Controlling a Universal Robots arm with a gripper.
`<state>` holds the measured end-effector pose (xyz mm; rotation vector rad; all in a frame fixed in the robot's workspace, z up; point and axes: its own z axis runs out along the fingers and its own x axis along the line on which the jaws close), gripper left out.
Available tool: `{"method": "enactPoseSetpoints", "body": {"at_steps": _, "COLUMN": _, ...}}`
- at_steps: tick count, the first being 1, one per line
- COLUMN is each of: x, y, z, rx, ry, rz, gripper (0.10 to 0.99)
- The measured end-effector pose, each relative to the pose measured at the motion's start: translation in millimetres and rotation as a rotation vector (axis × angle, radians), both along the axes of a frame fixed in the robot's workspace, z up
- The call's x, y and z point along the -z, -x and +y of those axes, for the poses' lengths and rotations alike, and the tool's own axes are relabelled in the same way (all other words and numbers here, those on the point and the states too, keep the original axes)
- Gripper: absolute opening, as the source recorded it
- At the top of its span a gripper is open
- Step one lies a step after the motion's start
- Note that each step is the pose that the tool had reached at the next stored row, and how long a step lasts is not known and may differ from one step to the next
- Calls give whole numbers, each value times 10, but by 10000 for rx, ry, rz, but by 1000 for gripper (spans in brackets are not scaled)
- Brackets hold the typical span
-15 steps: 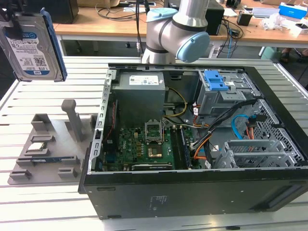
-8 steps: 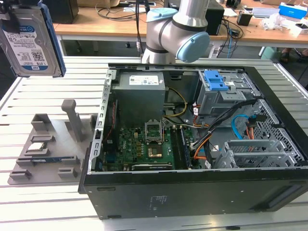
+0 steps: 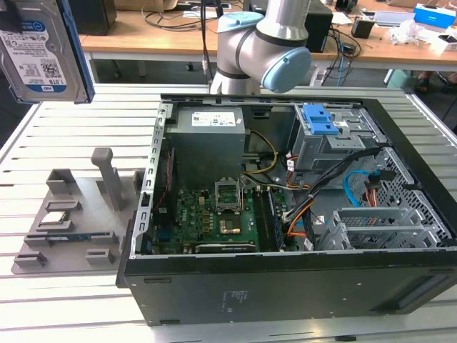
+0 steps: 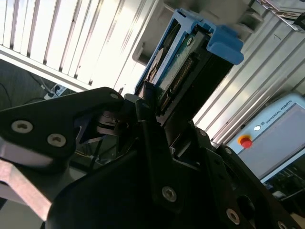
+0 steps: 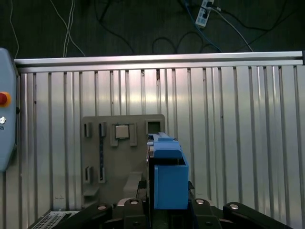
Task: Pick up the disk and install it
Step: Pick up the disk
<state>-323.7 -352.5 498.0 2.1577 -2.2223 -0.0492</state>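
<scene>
While my end effector [image 4: 162, 107] is clenched on the disk [image 4: 188, 59], the drive is raised clear of the slatted desk [image 5: 238, 119]. In the second wrist view my black fingers [image 4: 150, 138] clamp one end of it. Its connector edge faces the camera, and blue side rails run along both sides. In the exterior view the disk sits high at the exterior view's left, with its label towards the camera. It is well apart from the open computer case [image 3: 285, 286] on the exterior view's right.

In the first wrist view the disk is edge-on. The grey fixture plate [image 5: 95, 143] lies on the desk beneath it, with a small square chip [image 5: 122, 131] seated in one pocket. Inside the case, a blue plastic clip [image 3: 319, 119] sits on the far drive cage, near the grey metal box [image 3: 209, 139].
</scene>
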Motion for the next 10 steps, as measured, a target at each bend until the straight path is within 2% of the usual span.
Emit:
{"method": "enactPoseSetpoints", "body": {"at_steps": 8, "x": -156, "y": -3, "z": 0, "rx": 0, "ry": 1, "rz": 1, "gripper": 361}}
{"method": "enactPoseSetpoints", "body": {"at_steps": 10, "x": -157, "y": -3, "z": 0, "rx": 0, "ry": -2, "rz": 0, "gripper": 361}}
